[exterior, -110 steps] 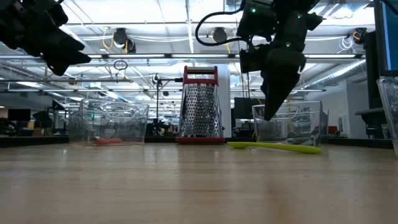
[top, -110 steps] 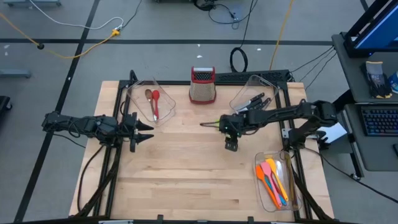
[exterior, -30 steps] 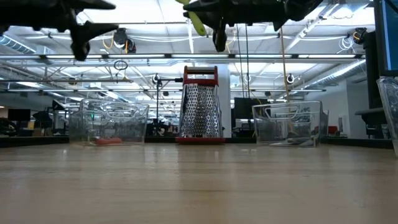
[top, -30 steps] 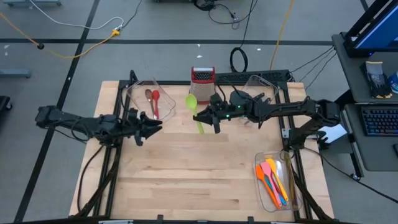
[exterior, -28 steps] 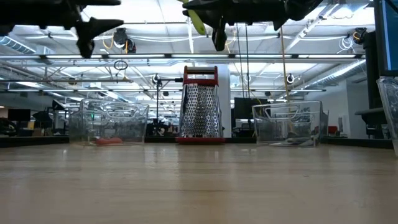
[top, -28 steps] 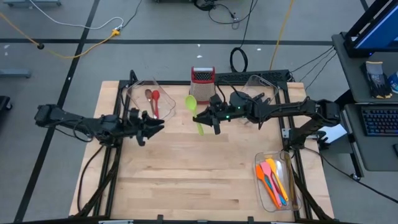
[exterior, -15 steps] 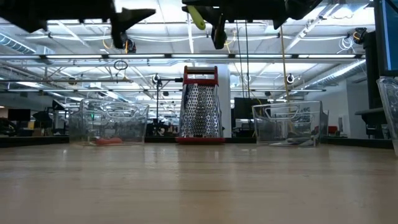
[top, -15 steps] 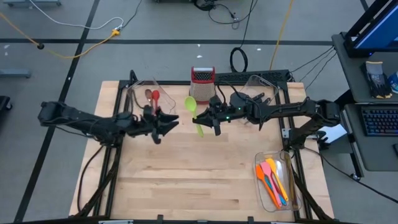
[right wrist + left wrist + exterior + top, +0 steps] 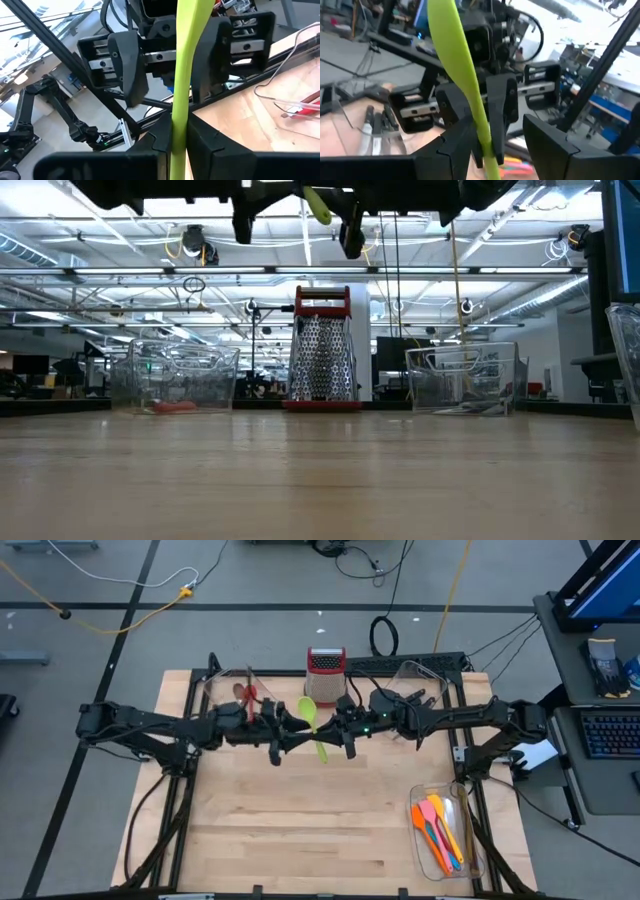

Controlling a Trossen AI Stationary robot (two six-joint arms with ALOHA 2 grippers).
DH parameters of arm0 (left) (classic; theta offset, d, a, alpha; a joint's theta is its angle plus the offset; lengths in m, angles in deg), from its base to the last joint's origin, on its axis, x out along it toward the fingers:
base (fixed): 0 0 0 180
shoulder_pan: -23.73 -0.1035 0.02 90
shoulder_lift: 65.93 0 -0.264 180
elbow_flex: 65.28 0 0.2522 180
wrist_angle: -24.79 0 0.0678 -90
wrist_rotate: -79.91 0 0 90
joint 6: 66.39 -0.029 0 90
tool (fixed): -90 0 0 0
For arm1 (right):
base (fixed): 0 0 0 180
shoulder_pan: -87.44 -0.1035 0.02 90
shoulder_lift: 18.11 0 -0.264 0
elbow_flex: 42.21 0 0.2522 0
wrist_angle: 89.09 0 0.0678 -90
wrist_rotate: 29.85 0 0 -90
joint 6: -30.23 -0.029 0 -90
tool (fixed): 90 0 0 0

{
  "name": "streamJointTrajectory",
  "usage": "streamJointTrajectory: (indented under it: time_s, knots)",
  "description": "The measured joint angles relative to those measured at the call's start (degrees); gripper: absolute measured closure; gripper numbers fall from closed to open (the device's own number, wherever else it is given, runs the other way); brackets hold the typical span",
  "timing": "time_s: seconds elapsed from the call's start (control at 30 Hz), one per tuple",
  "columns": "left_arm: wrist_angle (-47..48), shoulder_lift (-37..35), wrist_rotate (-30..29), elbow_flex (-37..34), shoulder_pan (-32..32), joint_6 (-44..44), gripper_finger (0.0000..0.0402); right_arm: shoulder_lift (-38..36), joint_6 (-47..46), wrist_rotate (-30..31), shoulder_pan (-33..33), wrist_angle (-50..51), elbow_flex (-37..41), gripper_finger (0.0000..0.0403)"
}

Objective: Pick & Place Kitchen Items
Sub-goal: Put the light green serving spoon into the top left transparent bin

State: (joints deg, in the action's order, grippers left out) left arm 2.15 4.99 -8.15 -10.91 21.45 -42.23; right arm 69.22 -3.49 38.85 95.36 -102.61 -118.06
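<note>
left claw (image 9: 292,738): advanced to green spoon (image 9: 312,718), fingers spread | right claw (image 9: 338,732): still clenched on spoon

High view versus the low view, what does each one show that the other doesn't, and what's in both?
Only the high view shows the bin of orange, yellow and red utensils at the table's near right corner, the red spoon beside a brown one in the far left bin, and the whole handoff: the right gripper shut on the green spoon, with the left gripper, jaws open, right at it.

Only the low view shows the room's ceiling lights and how high the green spoon hangs above the wood.

Both show the steel grater and two clear bins at the back.
</note>
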Motion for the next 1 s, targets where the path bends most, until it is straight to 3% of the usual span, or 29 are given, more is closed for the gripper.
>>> streamJointTrajectory:
  time_s: [0.6, 1.0]
  knots:
    - [1.17, 1.68, 4.23, 0.47, -4.43, 2.76, 0.0224, 0.02, -0.12, 0.35, -0.50, -1.16, 0.02, 0.0378]
    - [-5.22, 4.24, 6.09, 0.47, -6.02, 4.50, 0.0224, 0.02, -0.06, 0.75, -0.34, -1.19, 0.02, 0.0378]
